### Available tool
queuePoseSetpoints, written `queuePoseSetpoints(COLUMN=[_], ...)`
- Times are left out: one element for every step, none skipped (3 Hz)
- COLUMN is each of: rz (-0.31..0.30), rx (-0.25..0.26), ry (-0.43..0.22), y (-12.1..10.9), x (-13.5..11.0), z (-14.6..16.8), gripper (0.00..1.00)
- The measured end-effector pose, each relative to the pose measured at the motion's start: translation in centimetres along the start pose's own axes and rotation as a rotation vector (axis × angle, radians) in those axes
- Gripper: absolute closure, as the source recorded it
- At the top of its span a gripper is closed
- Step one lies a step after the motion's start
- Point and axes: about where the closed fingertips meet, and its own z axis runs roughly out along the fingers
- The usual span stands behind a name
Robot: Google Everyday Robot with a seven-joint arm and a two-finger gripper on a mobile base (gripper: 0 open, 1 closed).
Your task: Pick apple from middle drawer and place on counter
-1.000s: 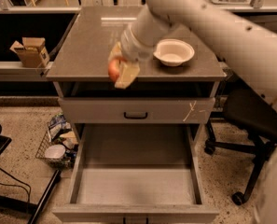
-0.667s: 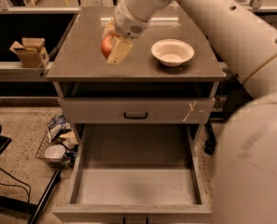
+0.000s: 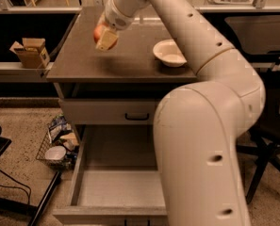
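Note:
My gripper (image 3: 104,37) is shut on the apple (image 3: 99,32), a small red-orange fruit, and holds it above the left-middle part of the counter (image 3: 83,60). A faint shadow lies on the counter below it. The middle drawer (image 3: 116,187) is pulled wide open below, with a bare grey floor. My pale arm sweeps from the lower right up across the view and hides the drawer's right side.
A white bowl (image 3: 168,53) sits on the counter's right side. A closed upper drawer front with a black handle (image 3: 137,117) is under the counter. A cardboard box (image 3: 30,52) stands on a ledge at left. A wire basket of clutter (image 3: 58,145) sits on the floor at left.
The gripper has carried the apple up from the counter's front edge and farther back and left over the counter. The arm has moved and now fills the right.

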Motion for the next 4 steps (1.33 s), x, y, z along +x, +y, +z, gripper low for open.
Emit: queuePoseSetpoints(rz=[0.034, 0.087, 0.087, 0.087], rx=[0.050, 0.029, 0.029, 0.029], ry=[0.041, 0.084, 0.084, 0.084], y=[-2.6, -3.3, -3.4, -3.4], x=[1.6, 3.8, 3.5, 3.5], z=[3.7, 7.2, 7.0, 7.0], gripper=[1.00, 1.00, 0.77, 0.55])
